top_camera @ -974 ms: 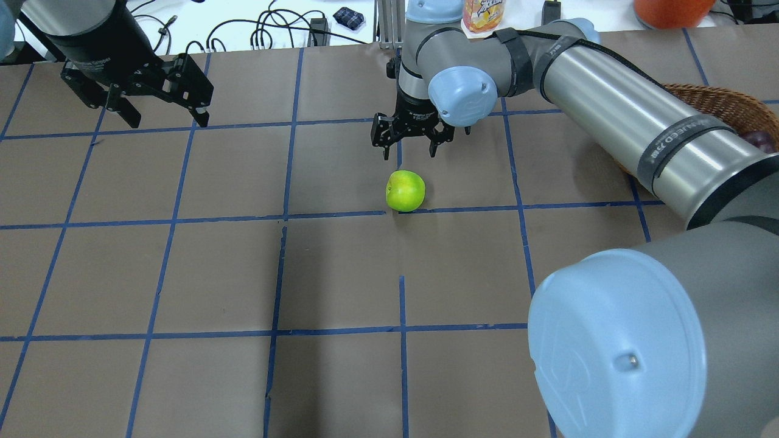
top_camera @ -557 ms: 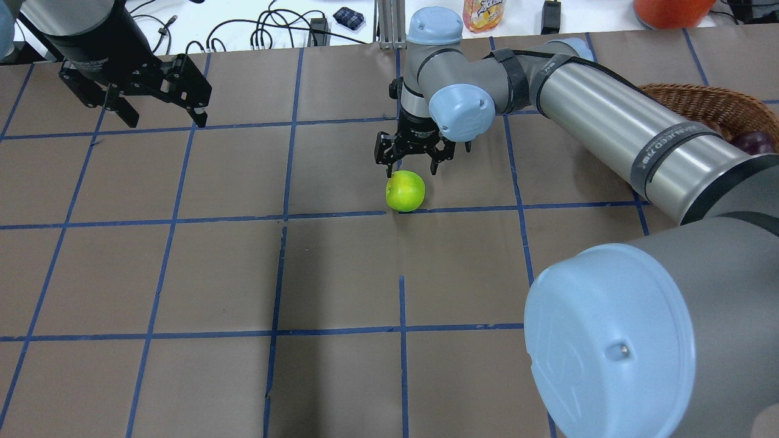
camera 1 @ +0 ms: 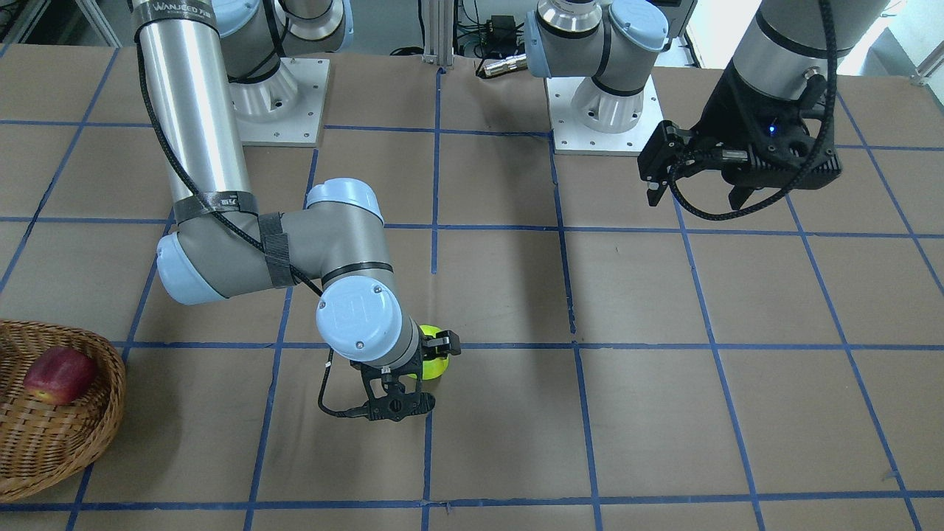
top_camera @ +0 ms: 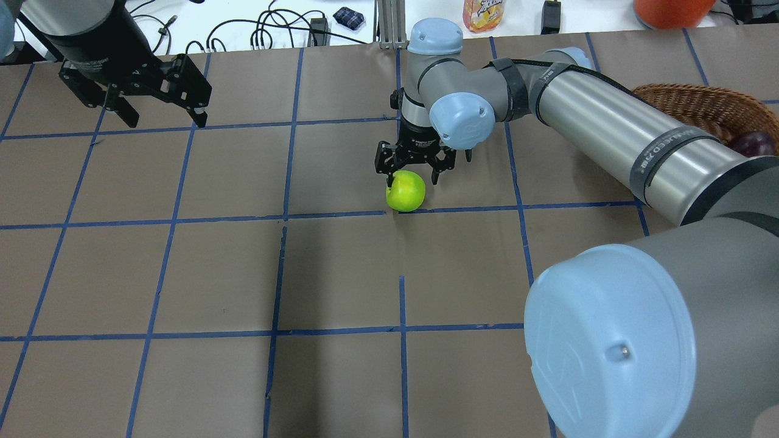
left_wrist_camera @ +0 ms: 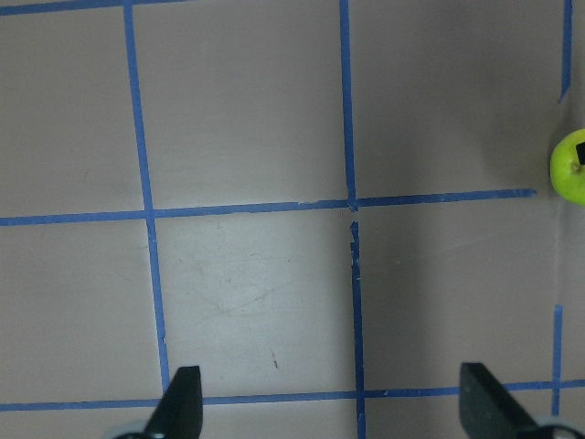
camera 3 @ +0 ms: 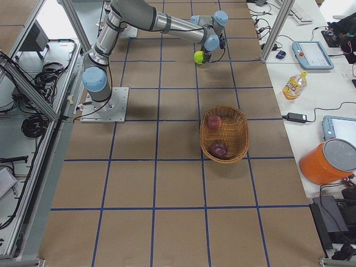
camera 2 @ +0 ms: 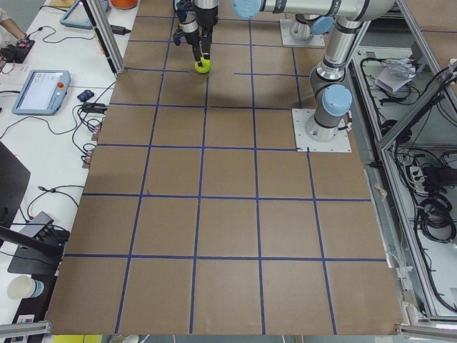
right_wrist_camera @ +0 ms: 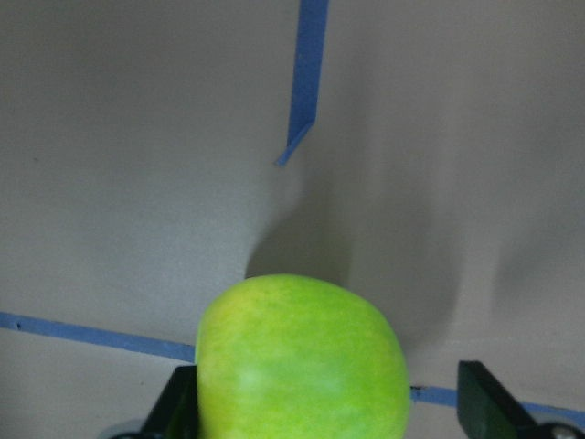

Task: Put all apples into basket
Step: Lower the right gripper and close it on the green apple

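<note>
The lime green apple (top_camera: 405, 191) lies on the brown table near its middle. My right gripper (top_camera: 412, 179) is open and lowered over it, one finger on each side, as the right wrist view shows (right_wrist_camera: 331, 402) with the apple (right_wrist_camera: 302, 361) between the fingers. The wicker basket (top_camera: 700, 103) stands at the right and holds the red apple (camera 1: 57, 375) and the purple apple (top_camera: 751, 143). My left gripper (top_camera: 165, 121) is open and empty, high above the far left of the table.
A juice bottle (top_camera: 482, 13), an orange bucket (top_camera: 669, 9) and cables lie on the white bench beyond the table's far edge. The two arm bases (camera 1: 276, 103) stand on the robot's side. Blue tape lines grid the table.
My right gripper has come down and slightly nearer, from above and behind the green apple to straddling it. The apple and the left arm have not moved.
</note>
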